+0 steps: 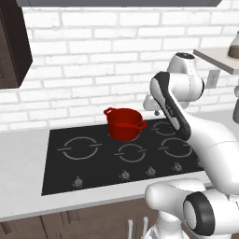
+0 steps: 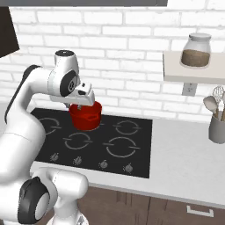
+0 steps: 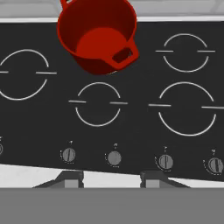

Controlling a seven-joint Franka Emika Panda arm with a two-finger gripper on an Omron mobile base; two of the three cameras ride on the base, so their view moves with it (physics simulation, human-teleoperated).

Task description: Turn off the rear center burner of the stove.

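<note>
Approach phase: the gripper [image 3: 111,177] hangs high over the stove [image 3: 39,131], fingers spread, holding nothing. The red pot [image 3: 97,37] covers the rear center burner. Next, descend to the matching silver knob [image 3: 114,158], probably the middle one.

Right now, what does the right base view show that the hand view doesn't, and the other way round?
Right base view alone: the glass jar on a wall shelf, the grey utensil holder on the counter, the brick wall and the white arm. Hand view alone: the inside of the red pot, seen from above as empty, and the pincer with its tips apart above the stove's front edge. Both share the black stove, its grey rings, the pot at the rear center and the row of silver knobs.
</note>
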